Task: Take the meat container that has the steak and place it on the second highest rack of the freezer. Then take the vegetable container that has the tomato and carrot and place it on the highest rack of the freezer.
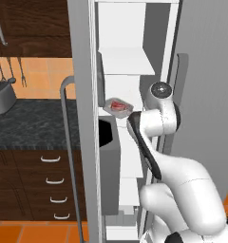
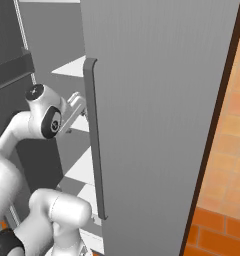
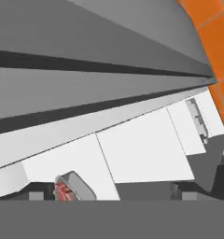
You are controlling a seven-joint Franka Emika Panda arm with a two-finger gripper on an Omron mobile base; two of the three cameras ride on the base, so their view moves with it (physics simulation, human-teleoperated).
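Claw [image 3: 111, 192] seen spread wide, nothing gripped. Steak [image 1: 118, 106] lies in its tray [image 1: 118, 108], set on a white rack [image 1: 123, 114] inside the freezer [image 1: 135, 71], door [image 1: 82, 118] open. Arm [image 1: 156, 121] reaches in beside tray.

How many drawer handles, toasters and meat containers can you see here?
drawer handles: 4
toaster: 1
meat container: 1
Total: 6
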